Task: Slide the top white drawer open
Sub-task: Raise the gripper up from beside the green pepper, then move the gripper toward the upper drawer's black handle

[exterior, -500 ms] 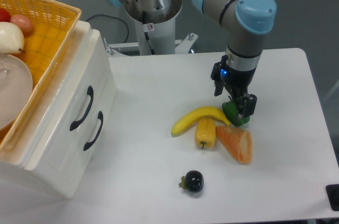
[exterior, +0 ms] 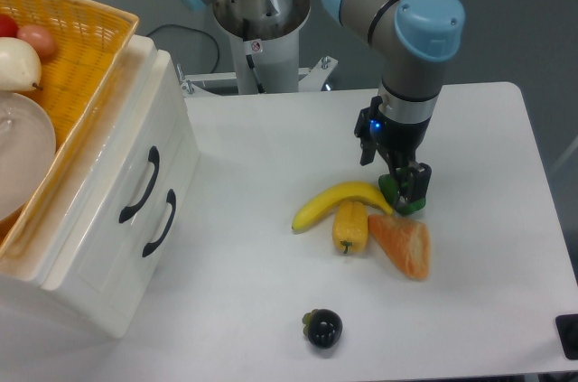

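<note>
The top white drawer [exterior: 116, 162] is the upper of two panelled fronts on the white cabinet at the left. It sits flush with the lower front, and its curved black handle [exterior: 140, 185] is free. My gripper [exterior: 405, 191] hangs far to the right of it, pointing down over a small green object [exterior: 397, 194] beside the fruit. The dark fingers are wide open. Nothing touches the drawer.
A yellow basket [exterior: 86, 48] with a plate and fruit rests on the cabinet. The lower drawer handle [exterior: 160, 222] lies just below the upper one. On the table are a banana [exterior: 339, 200], a yellow bell pepper, an orange wedge [exterior: 404, 244] and a dark round fruit [exterior: 323, 328].
The arm and gripper have shifted slightly left. The dark round fruit has moved a little toward the table's front edge.
</note>
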You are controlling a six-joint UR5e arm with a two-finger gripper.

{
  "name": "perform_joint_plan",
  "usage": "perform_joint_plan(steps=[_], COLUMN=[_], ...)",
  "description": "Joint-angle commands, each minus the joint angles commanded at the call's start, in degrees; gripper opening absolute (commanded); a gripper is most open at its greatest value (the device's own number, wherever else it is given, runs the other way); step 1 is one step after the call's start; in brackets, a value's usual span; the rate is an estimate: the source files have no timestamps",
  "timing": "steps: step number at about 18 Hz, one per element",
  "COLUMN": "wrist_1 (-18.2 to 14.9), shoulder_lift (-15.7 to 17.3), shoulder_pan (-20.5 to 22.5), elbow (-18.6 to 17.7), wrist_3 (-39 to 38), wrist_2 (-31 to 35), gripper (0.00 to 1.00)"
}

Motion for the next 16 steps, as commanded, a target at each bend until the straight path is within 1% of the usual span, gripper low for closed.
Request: perform_joint_plan(steps=[4, 6, 9, 11, 12, 14, 16], wrist_1=[-0.1, -0.3, -0.1, -0.1, -0.2, -0.2, -0.2], shoulder_lift=[0.0, 0.9, 1.1, 1.2, 1.2, 1.2, 1.4], shoulder_pan=[-0.2, -0.8, -0.5, -0.5, -0.6, -1.1, -1.9], elbow=[-0.6, -1.6, -3.7, -3.7, -3.8, -4.4, -6.1], wrist_3=[-0.5, -1.0, -5.2, -11.2, -12.8, -13.4, -13.6], wrist_2=[2.4, 2.7, 2.6, 2.2, 1.9, 1.8, 2.2], gripper=[1.0, 1.0, 1.0, 1.0, 1.0, 1.0, 1.0])
